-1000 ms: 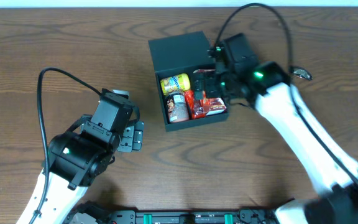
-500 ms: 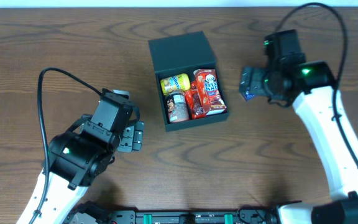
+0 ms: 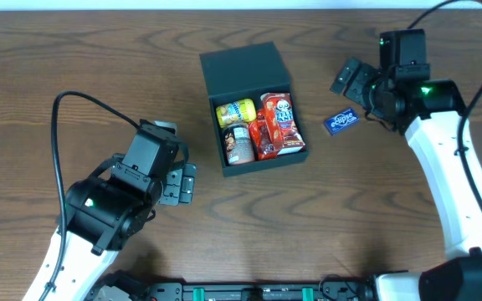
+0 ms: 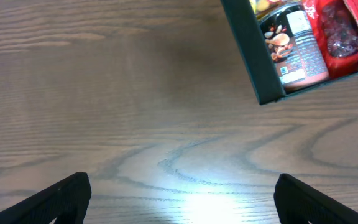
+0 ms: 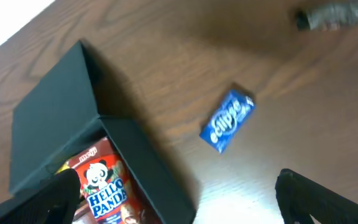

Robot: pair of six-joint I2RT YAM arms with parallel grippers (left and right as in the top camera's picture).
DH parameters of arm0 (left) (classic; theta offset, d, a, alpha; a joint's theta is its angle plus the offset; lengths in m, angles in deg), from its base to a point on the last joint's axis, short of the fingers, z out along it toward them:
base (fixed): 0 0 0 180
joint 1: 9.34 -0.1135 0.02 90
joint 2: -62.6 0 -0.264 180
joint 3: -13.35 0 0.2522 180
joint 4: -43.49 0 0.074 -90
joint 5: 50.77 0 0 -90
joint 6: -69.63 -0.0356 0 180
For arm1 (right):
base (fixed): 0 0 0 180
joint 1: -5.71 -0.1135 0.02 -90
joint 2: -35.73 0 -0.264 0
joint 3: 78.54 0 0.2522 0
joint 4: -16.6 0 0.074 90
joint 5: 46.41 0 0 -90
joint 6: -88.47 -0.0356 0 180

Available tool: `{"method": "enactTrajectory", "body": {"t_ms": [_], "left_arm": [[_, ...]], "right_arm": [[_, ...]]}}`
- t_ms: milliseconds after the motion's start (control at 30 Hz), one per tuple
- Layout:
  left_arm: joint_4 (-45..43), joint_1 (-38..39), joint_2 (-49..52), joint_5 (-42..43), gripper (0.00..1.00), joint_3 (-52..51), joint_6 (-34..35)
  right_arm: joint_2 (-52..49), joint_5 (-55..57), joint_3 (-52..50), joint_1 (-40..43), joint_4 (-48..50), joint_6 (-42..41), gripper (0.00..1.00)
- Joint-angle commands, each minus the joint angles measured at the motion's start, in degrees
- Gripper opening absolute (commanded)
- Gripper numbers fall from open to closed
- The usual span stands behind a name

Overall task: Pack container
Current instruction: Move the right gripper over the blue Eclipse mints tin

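Blue packet (image 3: 340, 122) lies near container (image 3: 241, 71); right hand (image 3: 350, 77) and left hand (image 3: 182, 182) seemingly wide.

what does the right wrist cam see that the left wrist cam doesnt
Only the right wrist view shows the blue gum pack lying on the table apart from the box, and the box's opened lid. Only the left wrist view clearly shows the brown can inside the box near one corner. Both show the dark box, a red snack bag inside it, and the wooden table.
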Motion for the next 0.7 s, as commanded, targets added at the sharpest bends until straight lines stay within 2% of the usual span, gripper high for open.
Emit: {"method": "enactTrajectory", "body": {"t_ms": [0, 100, 333, 667], "left_arm": [[-0.2, -0.2, 0.1, 1.1, 0.95, -0.3, -0.6], [-0.2, -0.2, 0.1, 1.1, 0.95, -0.3, -0.6], [-0.2, -0.2, 0.1, 1.1, 0.95, -0.3, -1.1], [-0.2, -0.2, 0.1, 1.1, 0.95, -0.3, -2.8]], "right_arm": [[-3.3, 2.7, -0.2, 0.5, -3.0, -17.2, 0.99], [-7.2, 3.1, -0.2, 0.5, -3.5, -24.1, 0.99], [-15.5, 2.3, -0.2, 0.5, 3.4, -25.9, 0.99], [-20.6, 0.3, -0.2, 1.0, 9.1, -27.9, 0.99]]}}
